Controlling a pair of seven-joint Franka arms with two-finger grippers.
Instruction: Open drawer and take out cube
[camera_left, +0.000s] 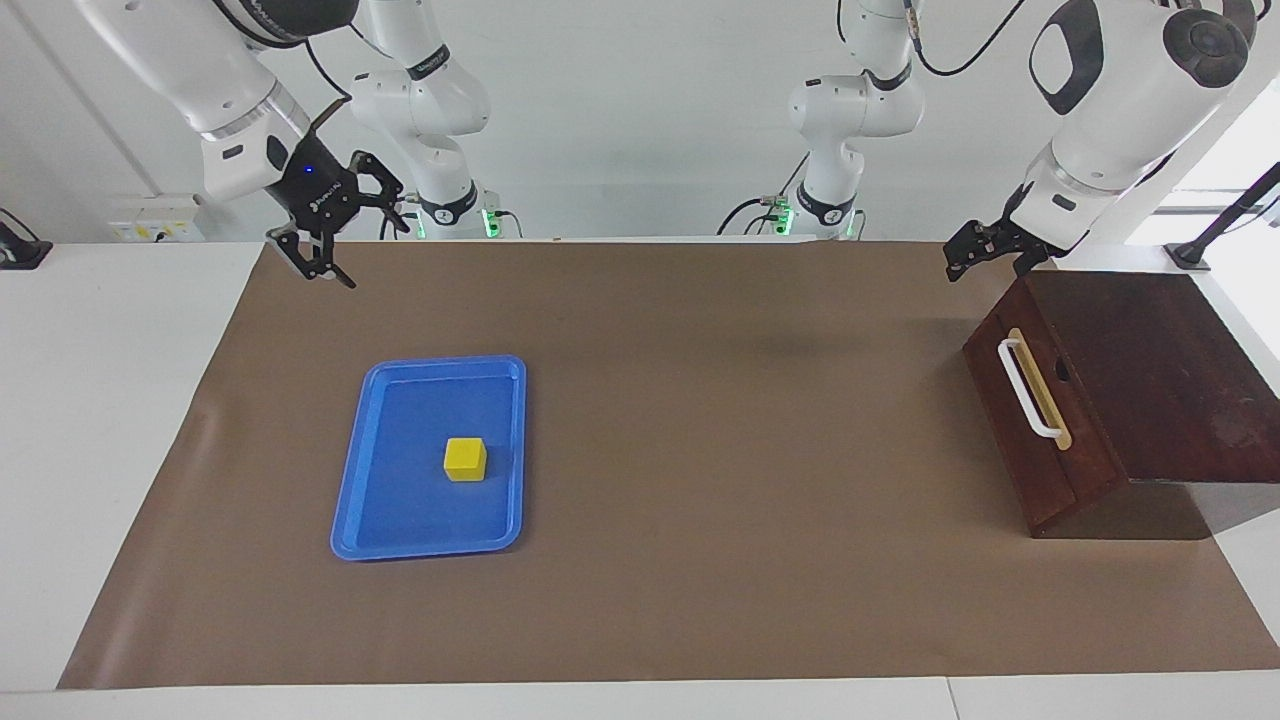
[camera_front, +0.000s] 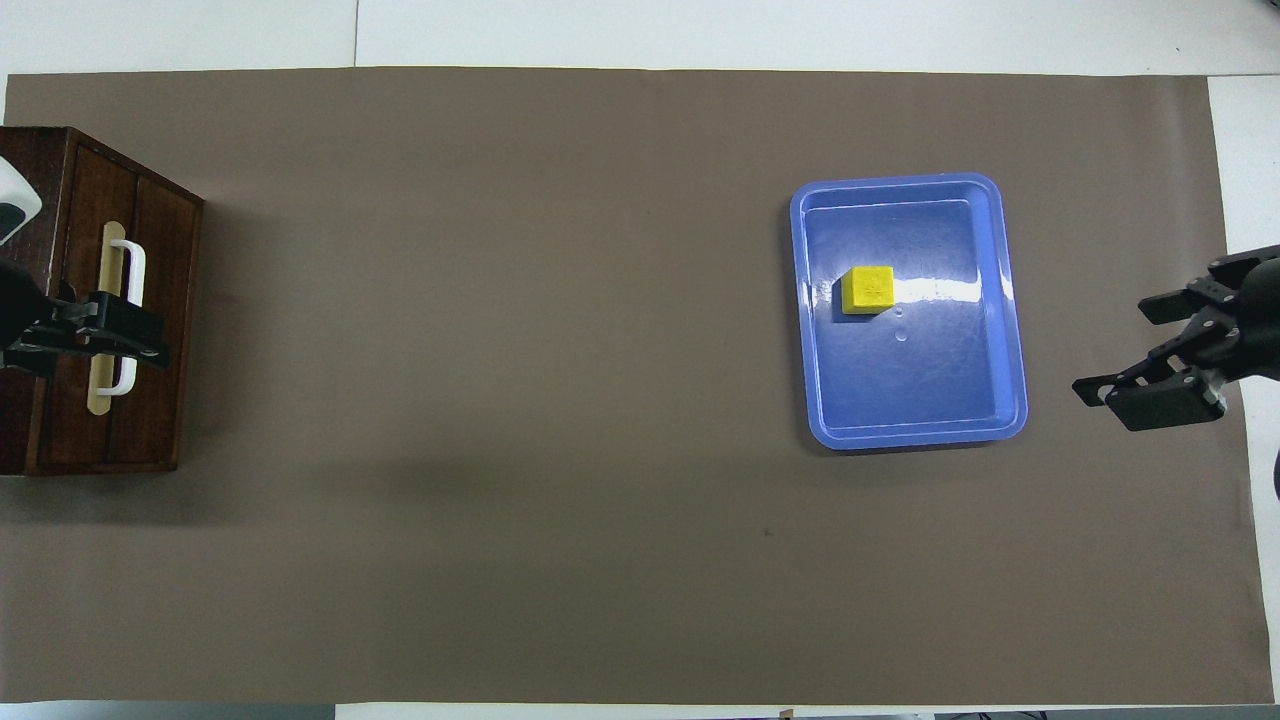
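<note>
The drawer (camera_left: 1088, 448) is shut in its dark wooden cabinet at the left arm's end of the table, and its white bar handle (camera_left: 1030, 392) is free. The drawer also shows in the overhead view (camera_front: 160, 250). The yellow cube (camera_left: 465, 459) lies in a flat blue tray (camera_left: 400, 530) toward the right arm's end; it also shows in the overhead view (camera_front: 867, 290). My left gripper (camera_left: 960, 262) hangs in the air over the cabinet's front, apart from the handle, and is open and empty. My right gripper (camera_left: 318, 268) is open and empty, raised over the mat's edge beside the tray.
A brown mat (camera_left: 700, 450) covers the table between the tray and the cabinet. The cabinet's flat top (camera_left: 1160, 370) is level. White table shows around the mat.
</note>
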